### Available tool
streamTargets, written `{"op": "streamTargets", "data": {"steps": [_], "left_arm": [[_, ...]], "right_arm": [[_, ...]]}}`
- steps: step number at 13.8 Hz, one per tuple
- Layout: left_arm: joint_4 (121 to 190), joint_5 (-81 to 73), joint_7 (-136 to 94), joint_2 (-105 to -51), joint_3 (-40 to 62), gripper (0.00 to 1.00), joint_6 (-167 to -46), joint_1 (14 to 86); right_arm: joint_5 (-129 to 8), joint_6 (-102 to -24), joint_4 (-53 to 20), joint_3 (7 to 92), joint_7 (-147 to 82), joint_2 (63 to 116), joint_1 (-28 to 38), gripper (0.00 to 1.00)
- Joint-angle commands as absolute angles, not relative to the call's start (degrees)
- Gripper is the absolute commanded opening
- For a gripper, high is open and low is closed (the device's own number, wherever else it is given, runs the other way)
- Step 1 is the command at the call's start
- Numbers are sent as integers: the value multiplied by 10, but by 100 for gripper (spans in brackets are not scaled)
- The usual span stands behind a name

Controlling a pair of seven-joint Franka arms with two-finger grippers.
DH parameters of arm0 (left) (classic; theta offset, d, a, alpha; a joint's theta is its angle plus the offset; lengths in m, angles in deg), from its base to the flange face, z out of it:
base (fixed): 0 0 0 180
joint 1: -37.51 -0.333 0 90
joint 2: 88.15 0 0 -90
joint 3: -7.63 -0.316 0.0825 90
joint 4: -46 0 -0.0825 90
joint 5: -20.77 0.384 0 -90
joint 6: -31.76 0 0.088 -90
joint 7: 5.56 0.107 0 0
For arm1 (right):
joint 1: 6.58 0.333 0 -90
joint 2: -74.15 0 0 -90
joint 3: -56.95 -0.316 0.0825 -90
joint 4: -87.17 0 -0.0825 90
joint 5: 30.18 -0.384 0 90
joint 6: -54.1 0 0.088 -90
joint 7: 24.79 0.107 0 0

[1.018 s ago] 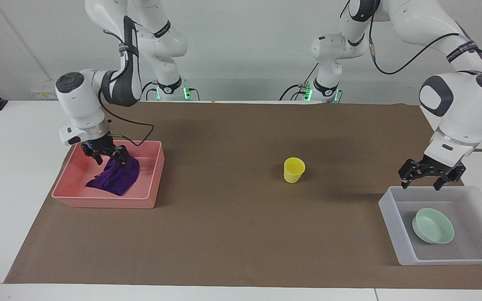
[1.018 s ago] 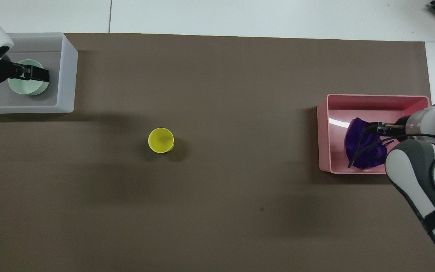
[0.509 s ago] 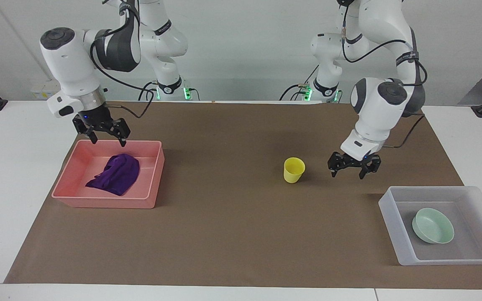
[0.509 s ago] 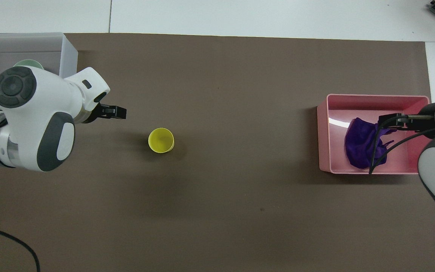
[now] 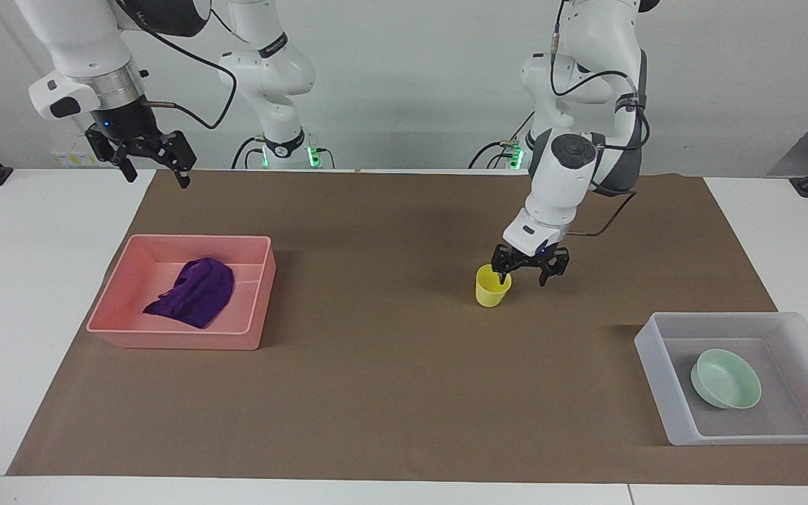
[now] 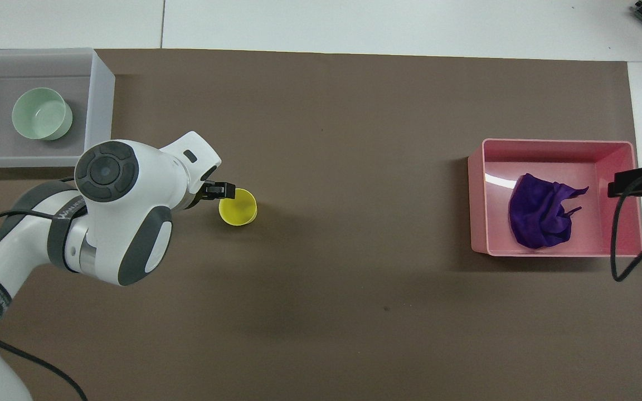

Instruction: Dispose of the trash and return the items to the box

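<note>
Here, left gripper (image 5: pixel 529 270) open at cup (image 5: pixel 492 286) rim.
One finger (image 5: pixel 503 268) sits at the rim; right gripper (image 5: pixel 143 156), spread and empty, hangs high above tray (image 5: pixel 258 280) holding rag (image 5: pixel 196 292).

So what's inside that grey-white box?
The grey-white box holds one mint-green bowl, upright. The box floor under the bowl is covered; nothing else shows inside.
</note>
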State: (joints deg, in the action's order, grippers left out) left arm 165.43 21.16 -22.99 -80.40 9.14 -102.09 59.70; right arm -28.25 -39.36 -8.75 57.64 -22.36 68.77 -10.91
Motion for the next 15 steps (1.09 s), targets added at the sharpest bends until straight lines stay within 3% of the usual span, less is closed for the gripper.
{"op": "streamTargets", "data": {"steps": [1,3,4,6,10,15], "left_arm": [[1680,222,-268,-808,82,79,-1060,613],[1687,221,-284,-803,82,41,-1068,626],[1693,221,-298,-804,82,2,-1074,626],[1692,221,-302,-803,82,0,-1076,626],[1672,221,-295,-811,81,0,-1049,615],[1555,220,-201,-812,81,0,-933,530]], "right_arm": [[-285,-391,-82,574,-212,698,-108,100],[-282,-387,-85,587,-211,693,-80,100],[-276,-388,-81,596,-211,697,-69,100],[-276,-386,-78,641,-212,698,-29,100],[-274,-382,-74,609,-212,700,-57,100],[-275,-384,-84,613,-210,695,-46,100]]}}
